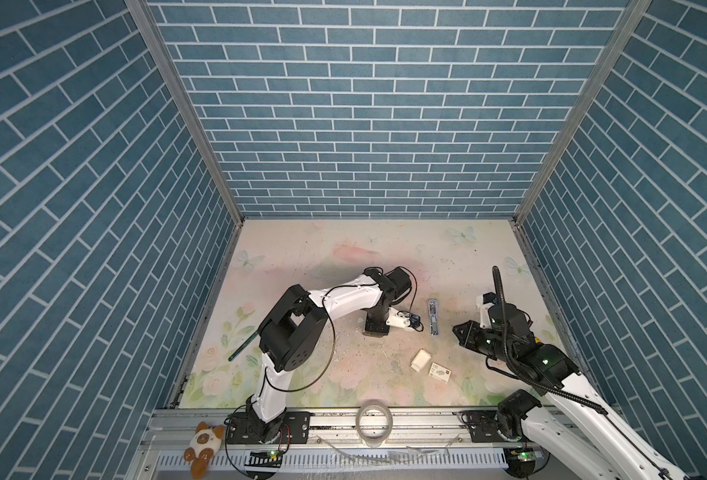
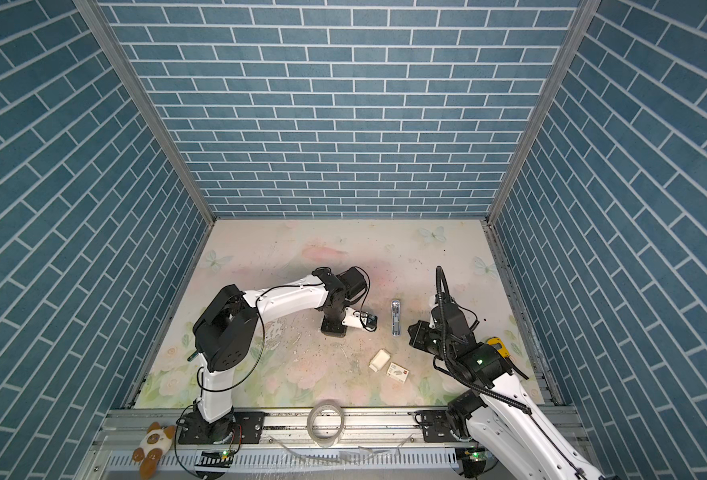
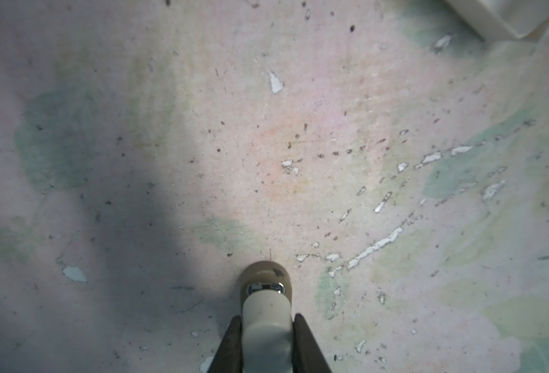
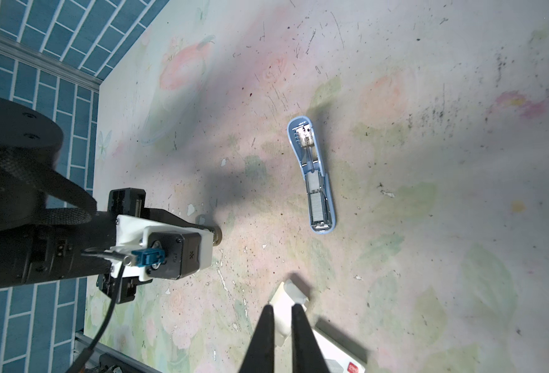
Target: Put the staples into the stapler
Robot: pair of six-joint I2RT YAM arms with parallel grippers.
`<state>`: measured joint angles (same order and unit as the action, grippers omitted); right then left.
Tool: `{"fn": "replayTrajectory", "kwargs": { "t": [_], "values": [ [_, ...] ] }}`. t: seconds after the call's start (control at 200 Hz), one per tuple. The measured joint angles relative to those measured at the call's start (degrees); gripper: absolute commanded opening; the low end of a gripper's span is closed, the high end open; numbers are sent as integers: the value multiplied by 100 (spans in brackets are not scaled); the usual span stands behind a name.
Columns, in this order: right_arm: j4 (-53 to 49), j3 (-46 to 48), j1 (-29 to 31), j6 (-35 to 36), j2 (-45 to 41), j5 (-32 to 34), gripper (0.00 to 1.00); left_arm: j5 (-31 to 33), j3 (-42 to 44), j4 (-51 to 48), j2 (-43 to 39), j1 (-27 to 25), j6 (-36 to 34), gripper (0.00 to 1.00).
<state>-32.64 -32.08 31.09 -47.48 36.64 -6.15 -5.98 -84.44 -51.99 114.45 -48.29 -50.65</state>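
You're near the end, by the look of it. The stapler (image 4: pixel 313 181) lies opened flat on the table (image 1: pixel 301 257), well ahead of your R gripper (image 4: pixel 282 306) and a bit to its right in the R wrist view. A grey staple strip (image 4: pixel 320 206) sits in the channel, in the half nearer the hand. So loading looks done, though I can't tell if the strip is fully seated.

R gripper: fingers drawn almost together w/ only a sliver btwn them, nothing in them as far as shows. The inner tray (image 4: pixel 287 310) lies on the table right below its tips, and the printed box (image 4: pixel 341 358) is just beside that, closer to the wrist.

L gripper (image 3: pixel 266 323): clamped on a small cream stapler (image 3: pixel 264 290) w/ a tan base, pointing down at bare table. Can't tell if it touches. The opened stapler is off to its side, apart from it. Only a tray corner shows at the edge of the L wrist view.

What's left, I'd judge: fold the top half over and press it closed. Watch that the base doesn't slide when you push.
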Motion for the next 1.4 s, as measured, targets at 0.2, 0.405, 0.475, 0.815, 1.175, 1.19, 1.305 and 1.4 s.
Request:
{"fn": "replayTrajectory", "kwargs": {
  "t": [0.2,0.405,0.475,0.815,1.175,1.19,1.305,1.4],
  "values": [
    [-22,0,0,2,17,101,14,-7,-4,-24,-24,2,28,28],
    [-39,0,0,7,68,109,14,44,2,-109,-61,39,28,34],
    [-42,0,0,42,68,114,14,48,7,-127,-96,61,31,37],
    [-55,0,0,153,144,149,31,37,50,-127,-382,114,46,55],
    [529,31,0,603,1285,138,63,-179,52,-127,-584,297,52,70],
    [566,26,0,619,1381,138,63,-205,52,-133,-616,317,57,71],
    [850,-35,-2,870,2168,151,64,-426,46,-184,-1010,507,109,74],
    [1104,-162,-2,1062,2798,173,65,-651,35,-249,-1421,693,186,79]
  ]
}}
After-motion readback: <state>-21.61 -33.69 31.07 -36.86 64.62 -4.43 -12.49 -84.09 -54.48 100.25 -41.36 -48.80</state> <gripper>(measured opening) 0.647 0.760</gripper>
